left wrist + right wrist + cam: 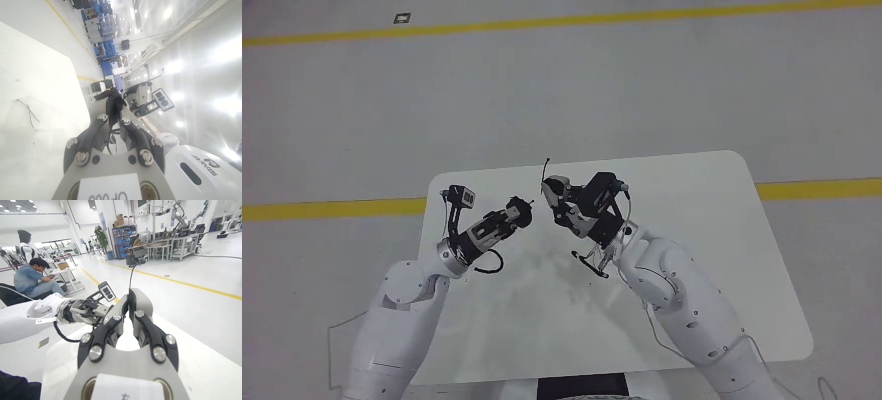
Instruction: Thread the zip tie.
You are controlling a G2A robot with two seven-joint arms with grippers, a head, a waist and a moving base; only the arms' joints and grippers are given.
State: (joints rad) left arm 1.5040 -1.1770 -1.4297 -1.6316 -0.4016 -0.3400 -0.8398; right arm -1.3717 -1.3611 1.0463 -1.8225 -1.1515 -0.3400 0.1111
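Both grippers hang close together above the table (712, 200), over its far half and left of the middle. The far edge lies just beyond them. Bare tabletop runs wide to the right and toward the near edge.

The right gripper (129, 298) has its fingers pressed together on the zip tie (130, 277). The thin black strip rises straight from the fingertips and bends slightly at its upper end. All of it is held in the air above the table.

The left gripper (113, 98) points at the right one, with a small gap between them. Its fingers are closed together. Something dark sits between them, but I cannot tell what.

Two spare ties (590, 262) lie crossed on the table beneath the right forearm, well apart from every edge. They seem to rest on a clear film (36, 103); I cannot tell whether it is a bag
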